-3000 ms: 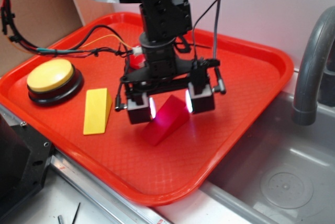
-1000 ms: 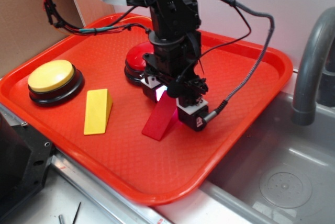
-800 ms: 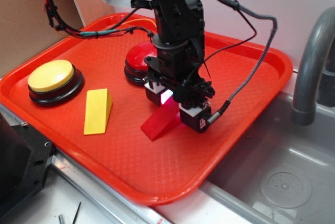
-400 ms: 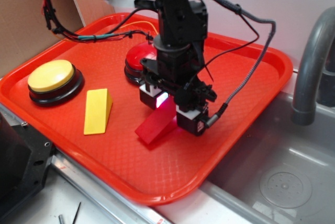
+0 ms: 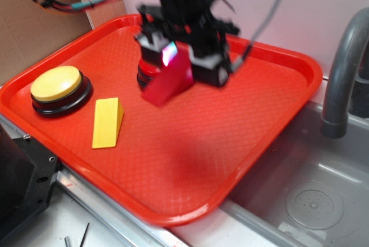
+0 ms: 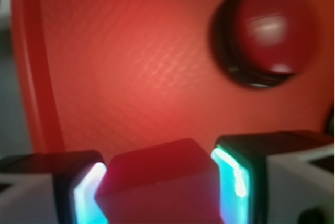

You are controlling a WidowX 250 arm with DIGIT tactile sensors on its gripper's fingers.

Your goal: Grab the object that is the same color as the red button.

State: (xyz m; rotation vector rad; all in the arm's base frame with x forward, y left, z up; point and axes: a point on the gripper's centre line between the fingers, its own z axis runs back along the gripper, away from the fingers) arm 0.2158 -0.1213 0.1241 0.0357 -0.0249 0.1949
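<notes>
Gripper (image 5: 183, 62): black WidowX unit with 2 lit pads, motion-blurred in the exterior view, raised above the tray; jaws clamped on the red wedge, 1 pad on each side

Red wedge (image 5: 168, 82): small matte ramp-shaped block, held between the jaws, clear of the tray surface, tilted with its lower end toward the near left; its shadow lies on the tray below and nearer the camera. In the wrist view the wedge (image 6: 159, 182) fills the gap between the glowing pads (image 6: 233, 174), touching both

Red button (image 6: 269, 33): glossy red dome on a black round base, resting on the tray; in the exterior view it sits behind the wedge and is mostly hidden, only its left edge (image 5: 142, 73) showing

Yellow button (image 5: 56, 83): yellow dome on black base, at the tray's left side, well apart from the gripper

Yellow wedge (image 5: 107, 122): lying flat on the tray, just beside the yellow button, toward the near edge

Tray (image 5: 271, 94): red plastic, textured floor, raised rim

Sink (image 5: 300, 192): grey basin to the right of the tray, with a grey curved faucet (image 5: 343, 56) beside it

Cardboard panel (image 5: 34, 33): brown, standing behind the tray at left
</notes>
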